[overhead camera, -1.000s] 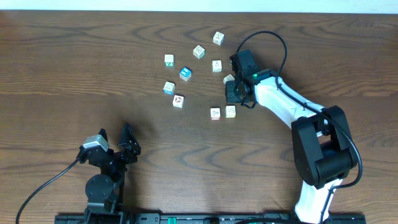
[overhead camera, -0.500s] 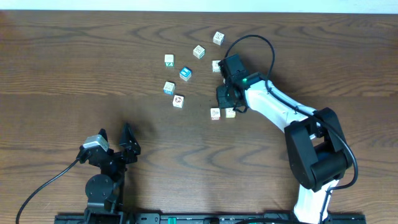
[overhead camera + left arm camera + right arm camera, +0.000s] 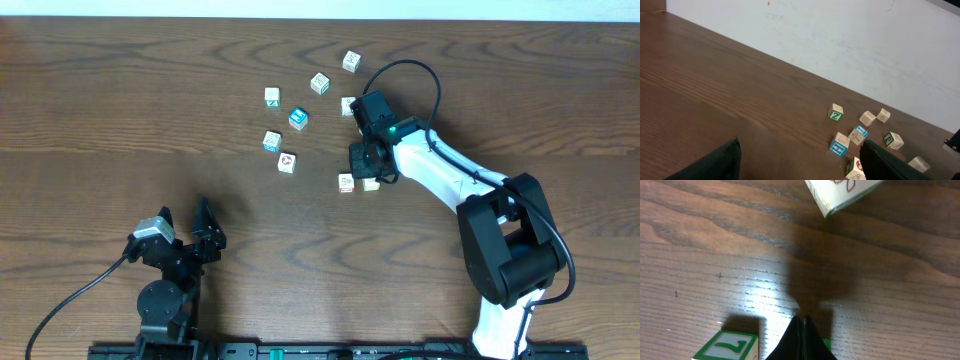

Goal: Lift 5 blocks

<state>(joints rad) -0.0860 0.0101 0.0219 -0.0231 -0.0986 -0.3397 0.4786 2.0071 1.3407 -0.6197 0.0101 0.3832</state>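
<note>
Several blocks: small cream-white picture cubes (image 3: 319, 83), scattered over the far middle of the dark brown wooden table (image 3: 120, 110); all rest on the wood.
Red-ring cube (image 3: 287, 162): left part of the scatter, apart from its neighbours.
Right gripper (image 3: 364, 162): pinched tight, clasping nothing, low over the table just beside two cream cubes (image 3: 346, 183) lying side by side.
Green-printed cube (image 3: 727, 345): just left of the closed fingertips (image 3: 795, 342).
Left gripper (image 3: 187, 222): spread wide, empty, well apart from the cubes.
</note>
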